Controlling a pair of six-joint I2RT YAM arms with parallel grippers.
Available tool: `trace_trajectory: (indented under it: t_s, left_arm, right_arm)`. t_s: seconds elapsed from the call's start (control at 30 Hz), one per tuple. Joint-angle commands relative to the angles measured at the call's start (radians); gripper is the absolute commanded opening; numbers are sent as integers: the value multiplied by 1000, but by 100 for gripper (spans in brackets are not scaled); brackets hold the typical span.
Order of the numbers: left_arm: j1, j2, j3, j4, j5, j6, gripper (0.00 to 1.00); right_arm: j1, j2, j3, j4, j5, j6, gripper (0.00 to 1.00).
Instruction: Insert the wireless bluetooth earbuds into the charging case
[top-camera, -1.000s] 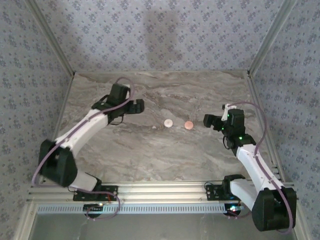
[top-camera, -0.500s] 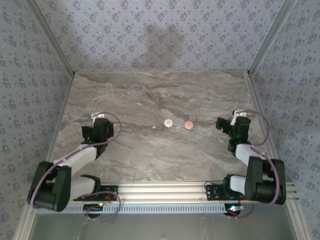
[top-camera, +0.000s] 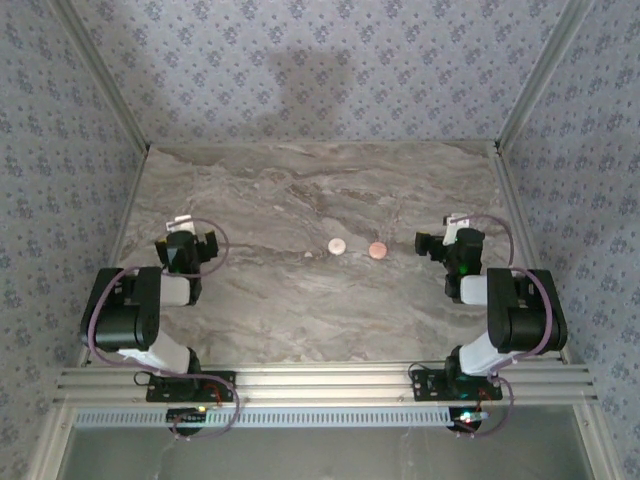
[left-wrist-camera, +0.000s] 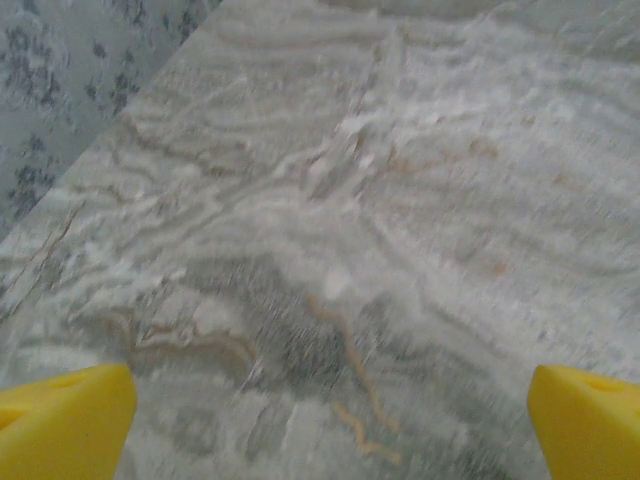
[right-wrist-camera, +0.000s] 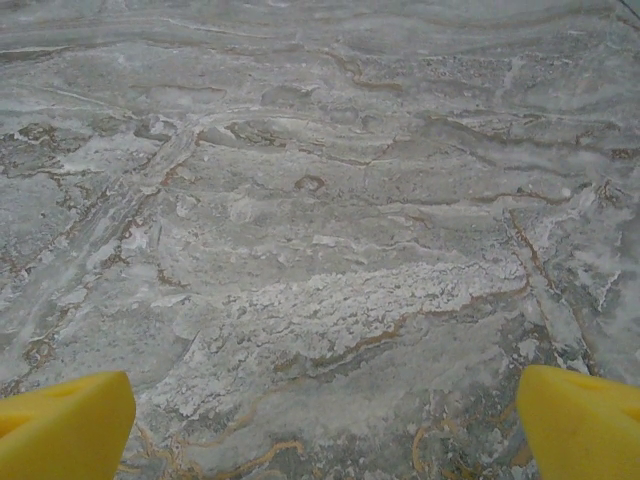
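Reaching comes next: left gripper (top-camera: 190, 245) and right gripper (top-camera: 432, 243) gape empty, and we spot a pale disc (top-camera: 308, 256) just left of the pinkish one (top-camera: 336, 246); descend slowly, pinch its rim.

We see a table (top-camera: 300, 310) with a veined, marble-like top in grey and tan, smooth and mostly matt, edged by metal rails (top-camera: 320, 378) with a dull sheen. The walls (top-camera: 330, 70) look like printed paper or cloth; we cannot tell which. The arms (top-camera: 125, 320) wear slightly glossy black and white plastic, and the yellow finger pads (right-wrist-camera: 60, 425) look smooth and matt.
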Motion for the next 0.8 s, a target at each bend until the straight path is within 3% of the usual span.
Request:
trace_trajectory:
  t_s: [0.0,0.77]
  left_arm:
    - [3,-21,22,17,60,-18,100]
    - [2,-17,19,29,59,-13,100]
  right_arm:
    - [6,-4,22,29,31,-23,100]
    - [5,-5,18,35,5,-30,100]
